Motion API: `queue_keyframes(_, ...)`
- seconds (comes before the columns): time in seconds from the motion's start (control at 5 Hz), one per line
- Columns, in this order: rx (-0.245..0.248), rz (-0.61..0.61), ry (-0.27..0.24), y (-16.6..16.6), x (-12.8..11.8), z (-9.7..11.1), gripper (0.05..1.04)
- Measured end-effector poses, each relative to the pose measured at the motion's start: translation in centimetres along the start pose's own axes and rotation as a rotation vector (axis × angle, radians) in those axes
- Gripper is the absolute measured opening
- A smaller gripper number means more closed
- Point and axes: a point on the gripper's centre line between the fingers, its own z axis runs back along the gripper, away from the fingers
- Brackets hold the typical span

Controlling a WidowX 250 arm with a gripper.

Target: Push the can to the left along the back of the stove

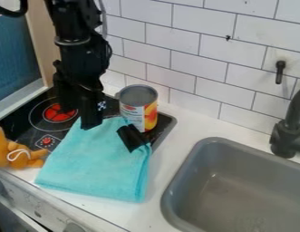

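The black gripper (79, 118) hangs over the stove at the upper left, open, with nothing visible between its fingers. Below and to its right, a folded turquoise cloth (94, 165) covers part of the stove and the white counter. A small black object (133, 137) lies on the cloth's upper right edge. Just behind it stands an upright can (139, 108) with a red, white and yellow label, right of the gripper. An orange plush toy (17, 154) with a white loop sits at the left edge, beside the cloth.
The black stove top (21, 120) has red-centred burner markings. A grey sink (170, 195) is set into the counter at the lower right, with a black faucet (288, 136) behind it. A white tiled wall (200, 68) runs along the back; stove knobs line the front.
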Motion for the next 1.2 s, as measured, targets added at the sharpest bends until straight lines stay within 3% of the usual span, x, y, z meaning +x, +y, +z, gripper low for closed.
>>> queue_keyframes(0.2,-0.016,0.002,0.026,-0.2,-0.2,-0.8,1.005)
queue_keyframes(0.4,0.004,-0.097,-0.023,-4.1,1.8,-1.9,1.005)
queue_keyframes(0.6,-0.03,-0.185,-0.04,-8.9,4.1,-1.1,1.005)
queue_keyframes(0.8,-0.047,-0.211,-0.07,-10.5,6.0,0.3,1.005)
queue_keyframes(1.2,-0.028,-0.18,-0.122,-10.6,9.6,-1.1,1.005)
